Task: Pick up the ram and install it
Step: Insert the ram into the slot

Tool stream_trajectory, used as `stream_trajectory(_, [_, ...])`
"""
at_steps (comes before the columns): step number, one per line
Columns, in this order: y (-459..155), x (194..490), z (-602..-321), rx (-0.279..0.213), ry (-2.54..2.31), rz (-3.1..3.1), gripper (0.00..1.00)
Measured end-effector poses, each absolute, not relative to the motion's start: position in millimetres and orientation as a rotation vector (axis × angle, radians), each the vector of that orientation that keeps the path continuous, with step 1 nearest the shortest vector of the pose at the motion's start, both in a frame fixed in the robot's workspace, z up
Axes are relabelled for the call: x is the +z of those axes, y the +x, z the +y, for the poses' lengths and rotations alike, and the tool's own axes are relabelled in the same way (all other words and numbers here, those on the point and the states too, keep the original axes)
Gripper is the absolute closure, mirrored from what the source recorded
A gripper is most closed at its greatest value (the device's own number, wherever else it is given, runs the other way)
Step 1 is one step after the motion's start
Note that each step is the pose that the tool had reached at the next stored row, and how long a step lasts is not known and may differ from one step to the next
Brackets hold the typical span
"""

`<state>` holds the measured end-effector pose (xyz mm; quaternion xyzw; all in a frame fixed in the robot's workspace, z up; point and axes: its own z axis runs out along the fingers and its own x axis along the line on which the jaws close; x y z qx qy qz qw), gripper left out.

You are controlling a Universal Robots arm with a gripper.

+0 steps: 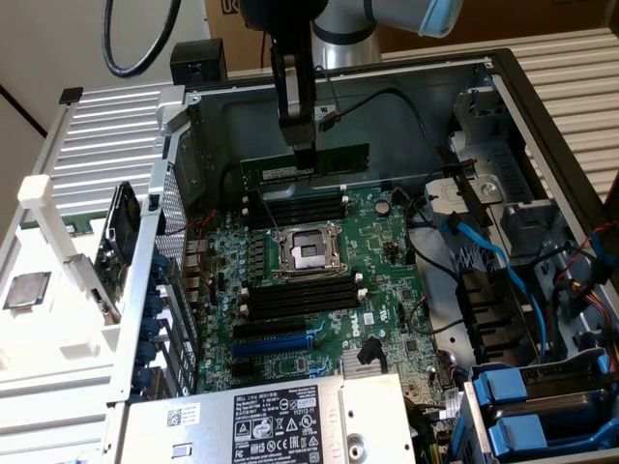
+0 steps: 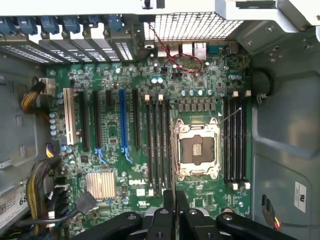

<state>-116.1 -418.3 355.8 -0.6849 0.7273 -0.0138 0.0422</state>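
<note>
1. The fingers (image 2: 168, 205) are drawn in tight, and in the exterior view they pinch the ram (image 1: 338, 159) near the middle of its length, from its upper edge.
2. The gripper (image 1: 304, 164) hangs straight down from the arm into the open computer case (image 1: 542, 87).
3. The ram is a long green stick held level and on edge, its flat face turned toward the exterior camera.
4. In the exterior view the ram sits at twelve o'clock from the processor socket (image 1: 308, 249), over the far side of the upper bank of memory slots (image 1: 295, 208).
5. I cannot tell whether the ram's lower edge touches a slot.
6. A second bank of memory slots (image 1: 300, 295) lies at six o'clock from the socket, and both banks look bare.
7. The socket's metal frame stands open on the green motherboard (image 1: 387, 232).
8. A small finned heatsink (image 1: 363, 360) sits at about five o'clock from the socket, and blue cables (image 1: 503, 261) run down at three o'clock, well apart from the gripper.
9. Far out at nine o'clock, outside the case, a square silver chip (image 1: 26, 290) lies on a white tray.
10. From the wrist, the closed fingertips point down over the board near the socket (image 2: 196, 150).
</note>
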Motion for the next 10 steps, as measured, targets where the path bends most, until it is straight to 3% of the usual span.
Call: stream_trajectory(10, [-116.6, 335.7, -425.3, -0.042, -2.097, 2.224, 0.87])
